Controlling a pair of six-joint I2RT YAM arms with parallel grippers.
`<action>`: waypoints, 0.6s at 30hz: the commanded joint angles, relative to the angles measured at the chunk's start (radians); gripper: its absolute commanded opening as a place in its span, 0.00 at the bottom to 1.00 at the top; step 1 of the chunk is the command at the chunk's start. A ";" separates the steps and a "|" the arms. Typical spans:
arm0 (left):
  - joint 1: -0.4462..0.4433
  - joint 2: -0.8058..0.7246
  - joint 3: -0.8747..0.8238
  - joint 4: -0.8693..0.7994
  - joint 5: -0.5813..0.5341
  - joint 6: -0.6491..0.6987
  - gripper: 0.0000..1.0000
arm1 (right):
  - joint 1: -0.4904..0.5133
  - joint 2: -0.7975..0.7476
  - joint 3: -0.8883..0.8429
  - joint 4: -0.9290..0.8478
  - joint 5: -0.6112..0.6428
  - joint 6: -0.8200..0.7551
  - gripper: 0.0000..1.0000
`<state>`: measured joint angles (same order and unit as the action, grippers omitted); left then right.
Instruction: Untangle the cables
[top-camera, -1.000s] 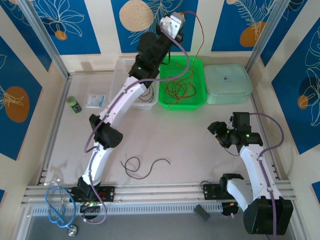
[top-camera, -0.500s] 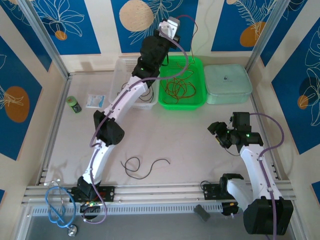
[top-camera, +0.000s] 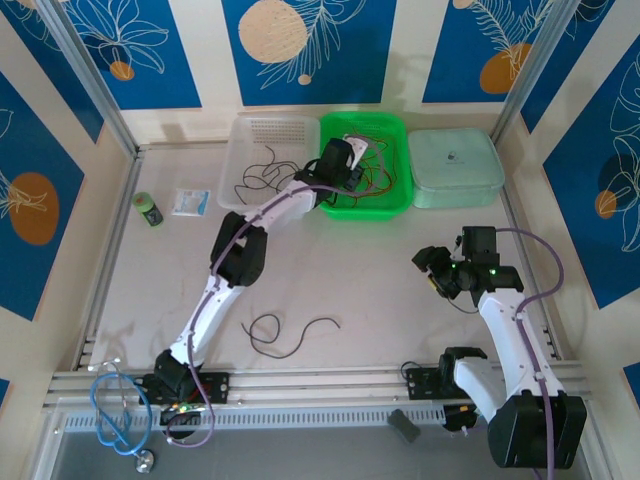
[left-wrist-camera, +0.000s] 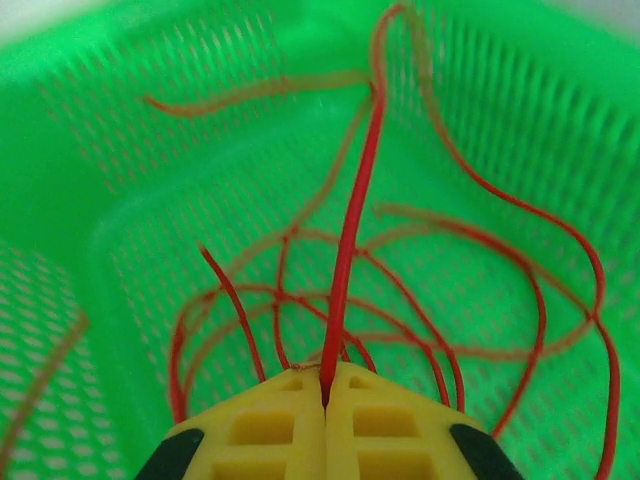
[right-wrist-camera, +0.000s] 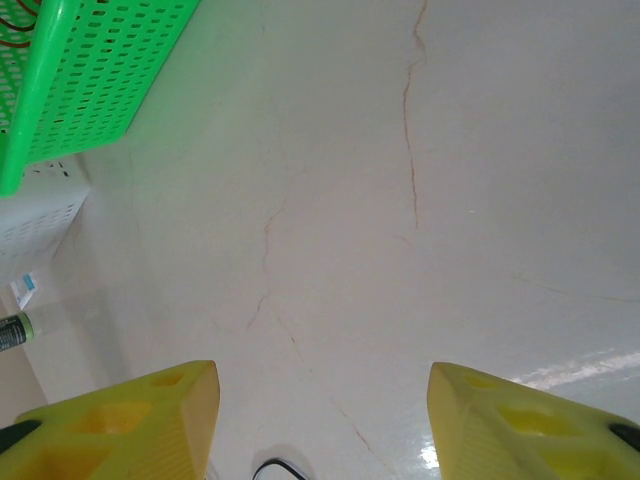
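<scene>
We found the left gripper (left-wrist-camera: 327, 388) clenched on one red wire (left-wrist-camera: 352, 240), whose length ran straight away from the jaws, above the other cables (left-wrist-camera: 470, 233) lying in the green basket (left-wrist-camera: 90, 130). The right gripper (right-wrist-camera: 320, 420) hung released over the table (right-wrist-camera: 450, 200), well apart. We could not see whether the held wire ran free.
</scene>
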<state>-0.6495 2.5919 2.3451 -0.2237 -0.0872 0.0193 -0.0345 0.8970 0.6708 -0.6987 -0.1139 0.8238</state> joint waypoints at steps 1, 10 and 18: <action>-0.005 -0.004 0.144 -0.205 0.046 -0.054 0.15 | 0.015 0.007 -0.011 0.013 -0.029 0.011 0.57; -0.006 -0.102 0.152 -0.364 0.128 -0.070 0.77 | 0.070 0.029 -0.005 0.025 -0.015 0.028 0.57; -0.016 -0.361 0.032 -0.386 0.124 -0.048 1.00 | 0.327 0.185 0.111 -0.035 0.142 0.044 0.58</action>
<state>-0.6552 2.4031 2.4248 -0.6033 0.0334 -0.0444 0.2180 1.0286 0.7143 -0.6975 -0.0433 0.8509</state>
